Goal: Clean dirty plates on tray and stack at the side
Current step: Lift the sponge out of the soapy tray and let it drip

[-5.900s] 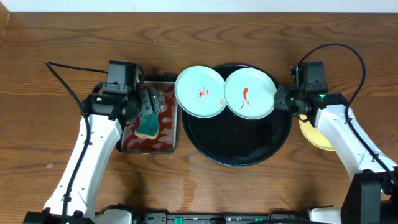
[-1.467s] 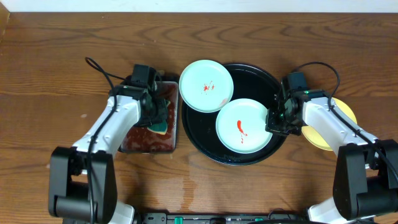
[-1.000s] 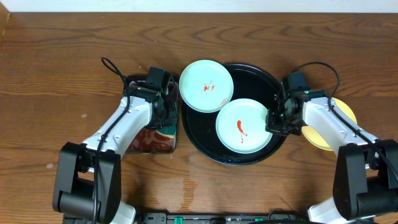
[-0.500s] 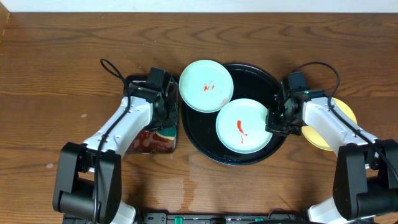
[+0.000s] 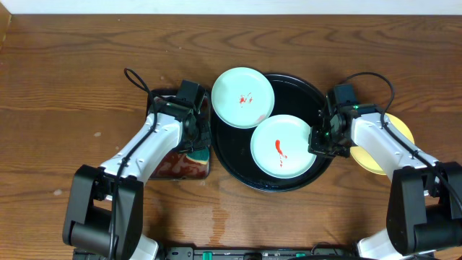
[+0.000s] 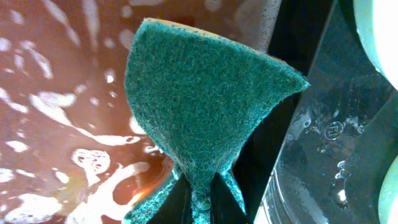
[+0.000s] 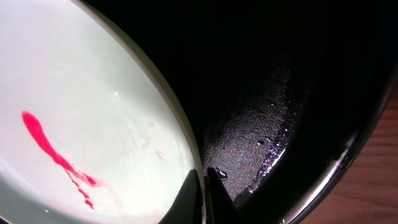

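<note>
The round black tray (image 5: 235, 167) holds a mint-blue plate (image 5: 283, 146) with a red smear. My right gripper (image 5: 315, 144) is shut on that plate's right rim (image 7: 180, 130), its tips (image 7: 204, 186) pinching the edge above the wet tray floor (image 7: 298, 93). A second mint plate (image 5: 242, 98) with red specks rests on the tray's upper-left rim. A pale yellow plate (image 5: 401, 130) lies right of the tray, partly under my right arm. My left gripper (image 5: 196, 141) is shut on a green sponge (image 6: 205, 112), its tips (image 6: 200, 199) squeezing its lower end just left of the tray's rim (image 6: 329, 155).
A small rectangular tray (image 5: 167, 167) with red-stained soapy water (image 6: 62, 93) sits left of the black tray, under my left arm. Brown wooden table (image 5: 65, 87) surrounds everything. A cable loops off each arm.
My left arm has shifted right with the sponge, toward the black tray's left rim. The upper mint plate has nudged slightly right. The right arm and its plate have moved lower on the black tray.
</note>
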{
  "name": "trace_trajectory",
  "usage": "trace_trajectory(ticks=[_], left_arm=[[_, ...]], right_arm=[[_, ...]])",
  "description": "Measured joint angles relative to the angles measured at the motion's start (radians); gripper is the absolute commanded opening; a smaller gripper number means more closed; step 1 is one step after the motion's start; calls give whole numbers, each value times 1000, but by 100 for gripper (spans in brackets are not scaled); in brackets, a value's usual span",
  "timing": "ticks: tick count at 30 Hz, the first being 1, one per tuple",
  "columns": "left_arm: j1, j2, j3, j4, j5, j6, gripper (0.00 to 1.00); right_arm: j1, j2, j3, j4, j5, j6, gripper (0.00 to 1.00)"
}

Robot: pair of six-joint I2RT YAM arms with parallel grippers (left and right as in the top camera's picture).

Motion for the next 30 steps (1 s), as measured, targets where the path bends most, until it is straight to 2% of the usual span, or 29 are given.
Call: trace_trajectory(ticks=[5, 13, 22, 25, 30], left_arm=[[19, -57, 0, -2, -5, 0, 7], [82, -258, -1, 47, -19, -40, 7], [84, -287, -1, 175, -17, -79, 7], [101, -293, -1, 194, 19, -81, 7], [191, -294, -1, 233, 158, -60, 7]], right_arm=[[0, 0, 0, 0, 0, 0, 1], [0, 0, 0, 0, 0, 0, 1], [0, 0, 0, -5, 0, 0, 1], [0, 0, 0, -5, 0, 0, 1], [0, 0, 0, -5, 0, -1, 1]])
